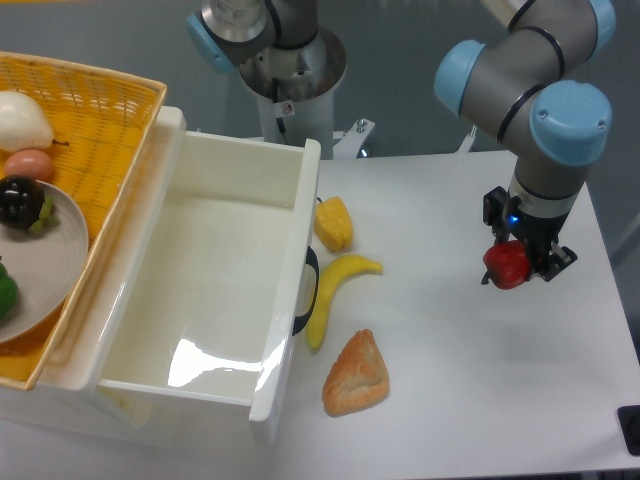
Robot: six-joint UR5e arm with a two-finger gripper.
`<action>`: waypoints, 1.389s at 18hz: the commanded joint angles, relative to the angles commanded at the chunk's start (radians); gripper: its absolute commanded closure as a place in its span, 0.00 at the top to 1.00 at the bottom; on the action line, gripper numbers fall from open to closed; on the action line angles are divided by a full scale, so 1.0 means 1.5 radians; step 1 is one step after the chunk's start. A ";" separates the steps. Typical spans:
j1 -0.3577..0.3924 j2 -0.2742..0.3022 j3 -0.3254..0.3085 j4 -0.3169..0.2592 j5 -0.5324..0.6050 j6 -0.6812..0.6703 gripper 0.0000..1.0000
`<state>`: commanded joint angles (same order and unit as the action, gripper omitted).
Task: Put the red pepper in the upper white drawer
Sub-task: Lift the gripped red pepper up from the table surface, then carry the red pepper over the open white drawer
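The gripper (521, 262) has its jaws closed on the red pepper (506, 264), which hangs above the right side of the table (470, 370), well apart from the upper white drawer (210, 290) standing open on the left. The chief risk, as I judge it, is the pepper slipping: it is glossy and rounded, and the jaws seem to hold only its upper part, so a quick sideways swing could shake it loose. A low path is the other hazard, since the banana (335, 295), the yellow pepper (334, 224) and the bread (356, 373) lie between gripper and drawer, and the drawer's front panel with its dark handle (309, 290) stands tall. The drawer's inside looks bare, leaving generous room for release; the yellow wicker basket (100, 130) borders its far side.
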<state>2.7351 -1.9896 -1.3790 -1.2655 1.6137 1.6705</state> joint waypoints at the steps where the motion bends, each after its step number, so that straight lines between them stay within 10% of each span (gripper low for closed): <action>1: 0.000 0.000 0.000 0.000 -0.001 0.000 0.17; 9: -0.007 0.010 -0.003 -0.006 -0.003 -0.032 0.17; 25: -0.087 0.147 -0.008 -0.073 -0.098 -0.152 0.17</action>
<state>2.6047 -1.7687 -1.3914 -1.3744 1.4666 1.4420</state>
